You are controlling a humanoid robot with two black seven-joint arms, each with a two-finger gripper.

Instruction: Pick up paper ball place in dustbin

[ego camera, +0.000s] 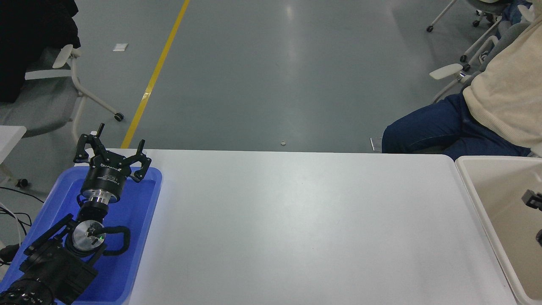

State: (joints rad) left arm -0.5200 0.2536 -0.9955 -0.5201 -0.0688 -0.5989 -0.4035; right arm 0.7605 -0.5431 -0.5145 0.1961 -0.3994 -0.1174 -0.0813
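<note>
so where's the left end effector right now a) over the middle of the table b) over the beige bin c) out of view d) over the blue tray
d, the left end effector sits with its fingers open above the far end of the blue tray at the table's left edge, well away from the bin.

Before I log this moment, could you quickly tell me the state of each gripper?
Left gripper: open, empty, parked above the blue tray.
Right gripper: only a sliver shows over the dustbin; cannot be told.

Right end effector (534, 207) over dustbin (474, 186)
</note>
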